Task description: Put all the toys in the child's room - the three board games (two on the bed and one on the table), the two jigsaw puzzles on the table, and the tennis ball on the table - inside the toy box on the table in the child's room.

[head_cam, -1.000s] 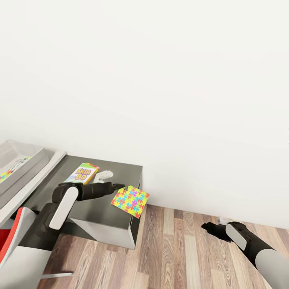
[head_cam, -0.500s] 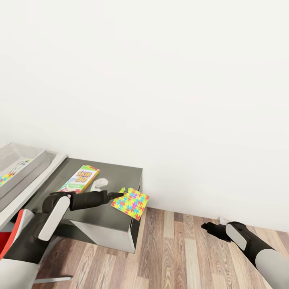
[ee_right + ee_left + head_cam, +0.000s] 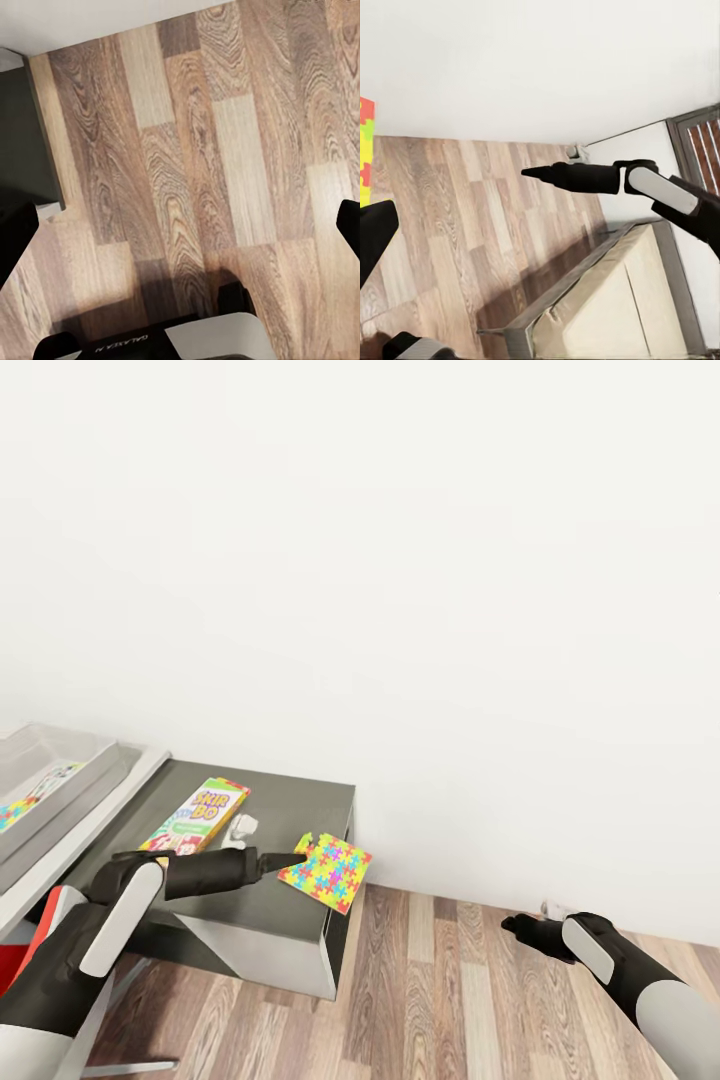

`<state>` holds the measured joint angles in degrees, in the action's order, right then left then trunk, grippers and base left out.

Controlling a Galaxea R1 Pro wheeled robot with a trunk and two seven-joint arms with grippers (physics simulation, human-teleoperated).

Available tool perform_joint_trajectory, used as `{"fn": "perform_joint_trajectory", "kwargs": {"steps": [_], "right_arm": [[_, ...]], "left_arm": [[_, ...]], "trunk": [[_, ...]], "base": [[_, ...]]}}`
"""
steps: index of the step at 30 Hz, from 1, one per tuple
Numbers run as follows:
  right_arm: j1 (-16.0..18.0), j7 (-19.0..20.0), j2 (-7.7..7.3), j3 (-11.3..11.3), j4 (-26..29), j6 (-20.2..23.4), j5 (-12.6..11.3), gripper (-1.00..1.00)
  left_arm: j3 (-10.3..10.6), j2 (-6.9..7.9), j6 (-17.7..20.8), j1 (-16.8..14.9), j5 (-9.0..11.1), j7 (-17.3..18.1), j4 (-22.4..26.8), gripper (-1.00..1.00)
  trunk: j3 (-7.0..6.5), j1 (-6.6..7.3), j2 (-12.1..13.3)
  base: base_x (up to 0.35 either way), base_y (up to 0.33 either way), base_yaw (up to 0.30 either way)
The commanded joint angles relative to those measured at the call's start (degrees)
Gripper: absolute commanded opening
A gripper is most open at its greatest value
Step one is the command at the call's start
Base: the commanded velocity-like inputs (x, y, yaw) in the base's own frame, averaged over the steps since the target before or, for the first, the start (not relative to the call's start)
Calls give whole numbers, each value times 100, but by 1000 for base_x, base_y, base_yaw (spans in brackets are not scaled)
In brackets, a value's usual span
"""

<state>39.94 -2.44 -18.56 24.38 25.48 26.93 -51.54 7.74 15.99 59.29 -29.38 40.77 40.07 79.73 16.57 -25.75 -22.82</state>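
Left gripper (image 3: 297, 857) is at the near corner of the jigsaw puzzle (image 3: 327, 872), tips touching its edge; looks like the fingers are spread, but not holding it. Puzzle lies on the dark side unit of the table (image 3: 280, 815), corner overhanging the edge. Yellow-green board game (image 3: 197, 819) lies flat on the same unit, just beside a small white object (image 3: 240, 828). Toy box (image 3: 50, 755) sits on the pale desk top, coloured items inside. Right gripper (image 3: 512, 926) hovers over the wood floor (image 3: 187, 150), fingers spread wide, empty. Bed (image 3: 607, 300) visible in the left wrist view.
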Motion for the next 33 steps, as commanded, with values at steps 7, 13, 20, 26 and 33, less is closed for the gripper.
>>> {"fn": "perform_joint_trajectory", "kwargs": {"steps": [7,13,20,26,33], "right_arm": [[5,-28,9,39,10,14,-40,100],[5,-28,19,42,11,13,-40,100],[5,-28,27,49,10,14,-40,100],[5,-28,26,46,10,13,-40,100],[5,-28,23,43,10,13,-40,100]], "left_arm": [[173,3,-6,272,-65,553,5,100],[457,6,-44,494,-79,605,7,100],[929,-10,-66,697,-117,576,4,100],[1448,-17,-77,734,-407,556,-21,100],[1667,-46,-87,746,-701,542,-71,100]], "trunk": [[-56,-4,-11],[-113,-4,-11],[-180,-4,-11],[-236,-4,-11],[-303,-4,-11]], "base": [[0,0,0],[0,0,0],[0,0,0],[0,0,0],[0,0,0]]}}
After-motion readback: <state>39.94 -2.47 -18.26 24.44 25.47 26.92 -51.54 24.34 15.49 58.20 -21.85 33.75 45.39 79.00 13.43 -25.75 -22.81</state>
